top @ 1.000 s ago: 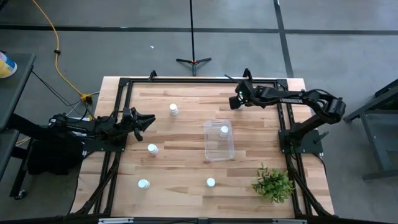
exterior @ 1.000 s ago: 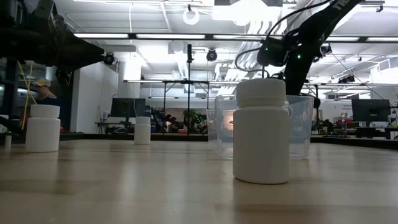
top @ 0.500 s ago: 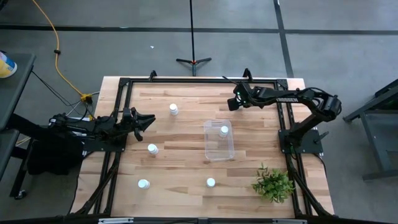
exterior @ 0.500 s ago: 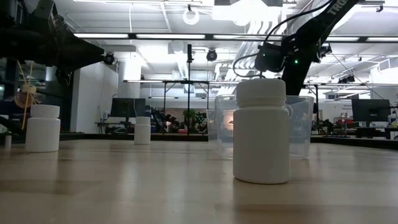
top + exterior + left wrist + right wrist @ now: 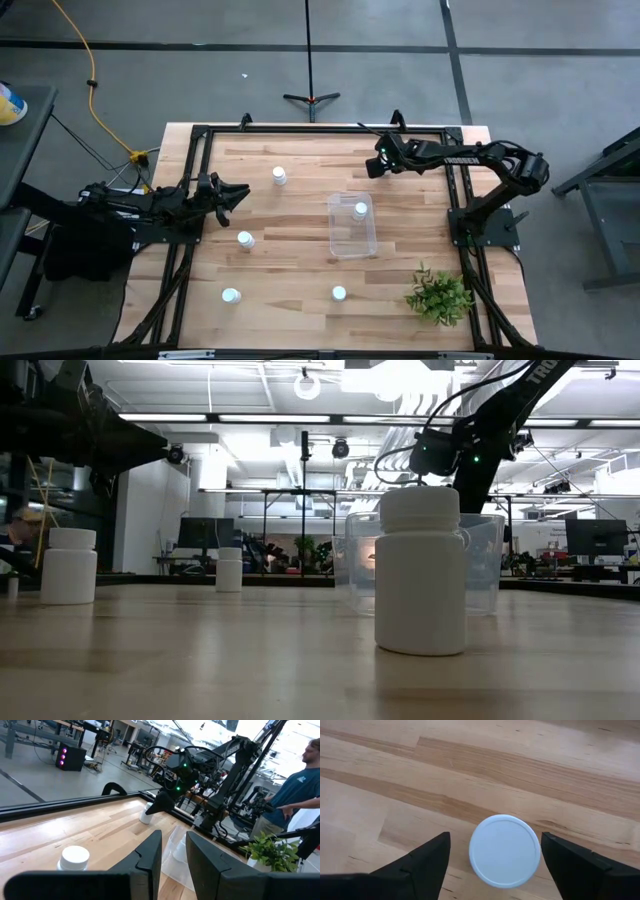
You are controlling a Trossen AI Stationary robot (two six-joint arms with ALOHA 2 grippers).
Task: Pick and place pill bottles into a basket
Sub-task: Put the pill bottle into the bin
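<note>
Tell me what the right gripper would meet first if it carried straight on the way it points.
Probably the cap of the pill bottle right below it: the right gripper points down at the table, open fingers either side.

One pill bottle (image 5: 360, 210) sits in the basket (image 5: 352, 246) (mid-table); plant (image 5: 439, 296) to its right

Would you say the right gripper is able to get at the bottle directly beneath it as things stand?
Probably yes: the right gripper hangs over that pill bottle with its open fingers on either side of the cap, and only bare table around it.
</note>
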